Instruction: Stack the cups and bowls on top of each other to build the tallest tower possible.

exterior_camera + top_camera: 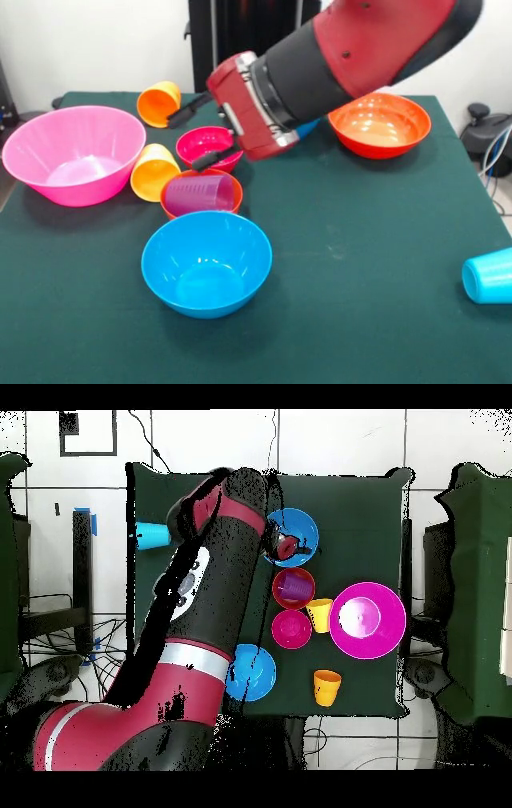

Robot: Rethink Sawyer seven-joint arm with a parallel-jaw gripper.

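While the purple cup [200, 194] lies in the orange bowl [172, 210], the gripper [190, 138] hangs spread above the near blue bowl, holding nothing.

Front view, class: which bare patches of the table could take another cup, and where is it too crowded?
Bare green table lies between the near blue bowl, the orange-red bowl and the light blue cup. The near edge is bare too. It is crowded beside the pink bowl, where the yellow-orange cup, magenta bowl and purple cup cluster beyond the gripper.
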